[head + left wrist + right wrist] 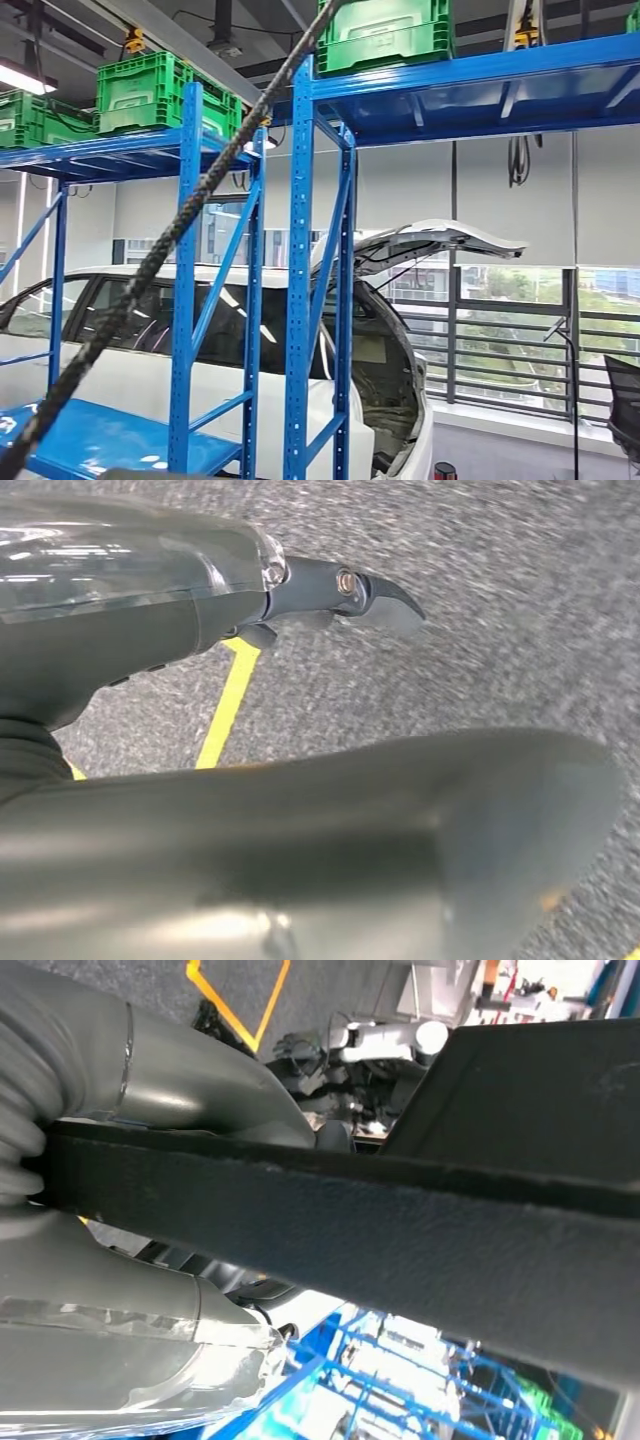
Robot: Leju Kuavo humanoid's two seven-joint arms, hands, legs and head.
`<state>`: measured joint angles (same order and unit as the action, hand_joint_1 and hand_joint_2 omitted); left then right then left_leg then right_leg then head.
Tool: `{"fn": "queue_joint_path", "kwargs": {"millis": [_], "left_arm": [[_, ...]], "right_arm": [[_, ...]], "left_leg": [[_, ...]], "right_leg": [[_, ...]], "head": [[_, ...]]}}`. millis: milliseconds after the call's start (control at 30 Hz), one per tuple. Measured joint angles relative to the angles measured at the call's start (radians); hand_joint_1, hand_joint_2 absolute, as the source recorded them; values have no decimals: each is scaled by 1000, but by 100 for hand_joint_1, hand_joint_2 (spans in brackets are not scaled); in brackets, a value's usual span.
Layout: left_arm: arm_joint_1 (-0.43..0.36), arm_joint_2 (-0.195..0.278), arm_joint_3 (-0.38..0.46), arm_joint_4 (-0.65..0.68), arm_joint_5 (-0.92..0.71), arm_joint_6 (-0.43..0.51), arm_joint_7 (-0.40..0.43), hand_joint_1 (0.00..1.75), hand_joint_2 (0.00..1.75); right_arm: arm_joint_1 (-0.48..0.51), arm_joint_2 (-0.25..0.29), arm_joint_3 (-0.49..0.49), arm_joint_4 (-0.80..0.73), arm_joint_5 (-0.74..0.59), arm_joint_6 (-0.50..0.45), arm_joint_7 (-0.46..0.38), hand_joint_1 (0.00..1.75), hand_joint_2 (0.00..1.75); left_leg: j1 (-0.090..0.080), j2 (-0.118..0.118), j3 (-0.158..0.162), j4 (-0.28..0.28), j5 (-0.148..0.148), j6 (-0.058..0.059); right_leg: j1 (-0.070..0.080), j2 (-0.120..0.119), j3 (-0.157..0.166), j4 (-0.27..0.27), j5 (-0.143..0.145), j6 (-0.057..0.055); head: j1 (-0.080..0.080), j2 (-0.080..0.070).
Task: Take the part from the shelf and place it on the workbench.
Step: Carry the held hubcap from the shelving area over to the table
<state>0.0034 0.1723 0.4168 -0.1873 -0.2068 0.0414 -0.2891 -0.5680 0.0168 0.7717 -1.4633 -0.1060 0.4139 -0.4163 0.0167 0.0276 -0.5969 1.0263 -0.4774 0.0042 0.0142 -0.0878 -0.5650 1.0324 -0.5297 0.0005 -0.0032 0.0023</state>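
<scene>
Part [423, 1230]: a long black bar with a rough, matte face, crossing the right wrist view from the left edge to the right edge, with a broader dark panel behind it at the upper right (possibly the same piece; I cannot tell).
Handling, judged: stiff, since it runs straight with no sag; the grainy face should give good grip and little slip; weight probably moderate; nothing about it looks fragile.
Where to hold, judged: across the narrow bar, where fingers can wrap it, and not on the wide panel.
Right hand [113, 1220]: grey thumb and fingers lie on both sides of the bar at the left of the frame, clasping the part.
Part and hand: touching; the bar passes through the grip and reaches far beyond it, so the long free end may swing.
Left hand [249, 600]: upper left of the left wrist view, a dark fingertip pointing toward the grey floor [490, 630] with its yellow line [226, 705]; whether it is spread or curled, I cannot tell.
Shelf [302, 260]: blue uprights at centre of the head view, green crates [151, 95] on top.
Background: white car [226, 360], hatch raised.
Foreground: a braided black cable [173, 230] runs diagonally from lower left.
</scene>
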Motion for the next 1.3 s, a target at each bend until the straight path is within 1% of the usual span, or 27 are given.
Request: {"fn": "queue_joint_path", "kwargs": {"millis": [33, 100, 133, 167, 200, 233, 300, 367, 400, 467, 533, 600, 633, 667, 700, 733, 800, 867, 933, 967, 1033, 1100, 1167, 1200, 1233, 1267, 1300], "left_arm": [[-1, -1, 0, 0, 0, -1, 0, 0, 175], [-5, -5, 1, 0, -2, -2, 2, 0, 175], [-6, -8, 1, 0, -3, -2, 5, 0, 175], [-5, -11, 1, 0, -7, -3, 8, 0, 175], [-4, -14, 1, 0, -11, -3, 13, 0, 175], [-2, -18, 1, 0, -15, -2, 19, 0, 175], [0, -26, 1, 0, -23, -2, 27, 0, 175], [0, -33, 1, 0, -28, -2, 31, 0, 175], [1, -36, 1, 0, -30, -2, 32, 0, 175], [7, -39, 1, 0, -33, -2, 33, 0, 175], [9, -43, 1, 0, -34, -2, 32, 0, 175], [5, -44, 3, 0, -35, -2, 25, 0, 175], [3, -44, 6, 0, -35, -2, 19, 0, 175], [2, -44, 10, 0, -35, -4, 13, 0, 175], [2, -44, 15, 0, -35, -6, 8, 0, 175], [2, -43, 20, 0, -35, -8, 4, 0, 175], [1, -39, 30, 0, -35, -10, -2, 0, 175], [-4, -37, 38, 0, -41, -11, -7, 0, 175], [-4, -36, 43, 0, -53, -12, -12, 0, 175], [-2, -36, 46, 0, -59, -12, -13, 0, 175], [-1, -33, 49, 0, -67, -13, -13, 0, 175], [-6, -30, 53, 0, -70, -13, -11, 0, 175], [-10, -30, 57, 0, -74, -12, -7, 0, 175], [-10, -30, 58, 0, -77, -12, -4, 0, 175], [-9, -30, 58, 0, -81, -12, -2, 0, 175], [-8, -30, 58, 0, -84, -12, 1, 0, 175], [-7, -33, 59, 0, -88, -13, 5, 0, 175]], "right_arm": [[-1, -1, 0, -3, 0, 0, 0, 175, 175], [-1, -4, 2, -5, 0, 0, -1, 175, 175], [0, -7, 4, -5, 0, 1, -1, 175, 175], [1, -9, 7, -5, 0, 1, -1, 175, 175], [1, -11, 9, -5, 0, 2, -1, 175, 175], [2, -13, 12, -5, -1, 2, -1, 175, 175], [2, -16, 16, -5, -3, 3, -1, 175, 175], [2, -22, 18, -5, -4, 3, -2, 175, 175], [2, -24, 18, -5, -4, 3, -2, 175, 175], [0, -26, 20, -5, -6, 3, -2, 175, 175], [-2, -26, 22, -6, -8, 3, -4, 175, 175], [-1, -27, 24, -4, -10, 4, -5, 175, 175], [0, -27, 25, -2, -10, 4, -6, 175, 175], [1, -27, 27, 0, -10, 5, -8, 175, 175], [2, -26, 29, 1, -9, 5, -10, 175, 175], [2, -25, 31, 2, -7, 5, -12, 175, 175], [0, -19, 33, 2, -4, 5, -16, 175, 175], [-3, -13, 34, 1, -3, 6, -18, 175, 175], [-5, -10, 37, -2, 0, 7, -18, 175, 175], [-6, -10, 38, -4, 1, 7, -18, 175, 175], [-8, -11, 40, -10, 2, 6, -19, 175, 175], [-6, -15, 41, -13, 5, 6, -21, 175, 175], [1, -21, 41, -15, 6, 5, -25, 175, 175], [6, -24, 41, -16, 6, 5, -26, 175, 175], [10, -26, 41, -19, 7, 4, -28, 175, 175], [13, -28, 41, -22, 9, 2, -30, 175, 175], [14, -29, 40, -27, 11, 0, -32, 175, 175]], "left_leg": [[2, -9, -1, -1, 2, 5], [2, -31, -3, -1, 6, 13], [1, -42, -4, -1, 7, 15], [0, -55, -5, -1, 8, 16], [-2, -67, -5, -1, 8, 17], [-4, -80, -5, -1, 9, 18], [-5, -106, -6, 0, 13, 16], [1, -129, -14, 0, 18, 9], [4, -141, -18, -2, 22, 4], [5, -155, -25, -3, 25, -7], [0, -117, -46, 31, -3, -15], [0, -63, -94, 138, -65, -23], [2, -51, -120, 198, -89, -27], [6, -43, -135, 236, -99, -31], [9, -37, -132, 239, -90, -36], [12, -31, -114, 211, -69, -40], [11, 5, -43, 83, -15, -45], [5, 31, -2, 1, 8, -33], [0, 18, -5, -2, 6, -14], [0, 9, -6, -2, 8, -8], [2, -9, -8, -4, 13, 5], [2, -30, -12, -4, 18, 14], [-2, -54, -15, -4, 21, 20], [-5, -67, -15, -4, 22, 22], [-8, -80, -15, -4, 23, 23], [-10, -94, -15, -4, 24, 23], [-11, -106, -15, -4, 26, 23]], "right_leg": [[-3, 26, -15, 39, -27, 5], [-7, 71, -70, 170, -93, 9], [-7, 77, -97, 230, -114, 9], [-7, 80, -112, 262, -118, 8], [-7, 84, -109, 254, -102, 5], [-6, 91, -88, 207, -69, 1], [-5, 138, -26, 70, 2, -14], [-4, 176, 6, -6, 31, -23], [-3, 177, 8, -13, 31, -25], [-3, 148, 14, -31, 35, -27], [-7, 119, 22, -55, 43, -32], [-9, 90, 21, -60, 47, -35], [-9, 74, 19, -59, 47, -35], [-9, 59, 17, -57, 46, -34], [-10, 45, 15, -55, 45, -33], [-10, 34, 14, -53, 43, -31], [-10, 13, 14, -44, 36, -21], [-6, -5, 12, -34, 29, -10], [-4, -23, 13, -31, 28, -1], [-7, -22, 14, -30, 24, 4], [-13, 18, 1, 8, -9, 13], [-16, 68, -50, 125, -75, 16], [-16, 80, -105, 247, -118, 14], [-15, 83, -112, 263, -113, 12], [-14, 87, -101, 238, -89, 7], [-13, 99, -74, 178, -52, -1], [-10, 124, -41, 105, -17, -11]], "head": [[0, 0], [0, 0], [0, 0], [0, 0], [0, 0], [0, 0], [0, 0], [0, 0], [0, 0], [0, 0], [1, 0], [1, 0], [1, 0], [1, 0], [1, 0], [1, 0], [1, 0], [1, 0], [1, 0], [1, 0], [1, 0], [1, 0], [1, 0], [1, 0], [1, 0], [1, 0], [1, 0]]}}
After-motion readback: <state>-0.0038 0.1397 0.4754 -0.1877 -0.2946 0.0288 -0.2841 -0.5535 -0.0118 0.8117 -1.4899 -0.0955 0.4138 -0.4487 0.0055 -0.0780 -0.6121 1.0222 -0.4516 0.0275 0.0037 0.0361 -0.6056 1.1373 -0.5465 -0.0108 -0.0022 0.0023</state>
